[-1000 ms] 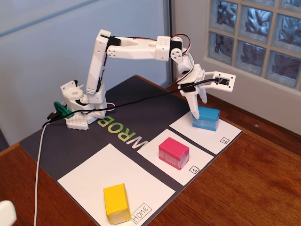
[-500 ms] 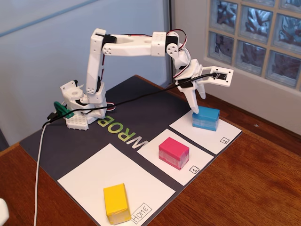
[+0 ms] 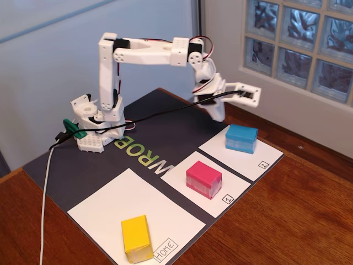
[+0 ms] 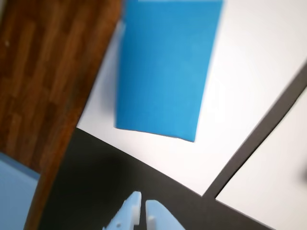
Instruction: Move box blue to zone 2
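Fixed view shows the gripper (image 3: 219, 114) lifted clear of the box blue (image 3: 241, 138), its fingers brought together on nothing — a second ago they touched the block. Box blue sits on zone 2 (image 3: 259, 157) — delivery looks done.

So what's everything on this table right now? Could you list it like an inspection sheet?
Surface: wooden table under a dark mat with white paper sheets.
Job's things: blue box sits on the sheet marked 2.
Clutter: pink block on sheet 1; yellow block on the Home sheet.
Grippers: gripper hangs above the mat beside the blue box, empty, jaws nearly together in the wrist view.
Cables: black cable along the arm; white cable off the table.
Surroundings: glass-block window.
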`<state>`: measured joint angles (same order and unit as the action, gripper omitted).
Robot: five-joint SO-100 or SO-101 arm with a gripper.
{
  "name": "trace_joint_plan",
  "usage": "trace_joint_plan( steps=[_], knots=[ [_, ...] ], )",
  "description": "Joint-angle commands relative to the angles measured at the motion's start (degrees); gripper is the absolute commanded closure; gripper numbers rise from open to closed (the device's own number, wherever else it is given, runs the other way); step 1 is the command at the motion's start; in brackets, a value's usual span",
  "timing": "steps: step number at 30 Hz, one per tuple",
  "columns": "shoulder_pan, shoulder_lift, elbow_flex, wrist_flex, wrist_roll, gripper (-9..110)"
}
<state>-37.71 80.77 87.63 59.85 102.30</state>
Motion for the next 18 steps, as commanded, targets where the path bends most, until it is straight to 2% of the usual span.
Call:
trace_joint_plan(
  steps=[1,6,18],
  knots=[
    [1.58,6.24,0.44,3.08,-0.44,102],
    [4.22,11.07,0.62,10.28,-2.64,102],
    [14.50,24.70,13.10,21.36,-8.35,102]
  ],
)
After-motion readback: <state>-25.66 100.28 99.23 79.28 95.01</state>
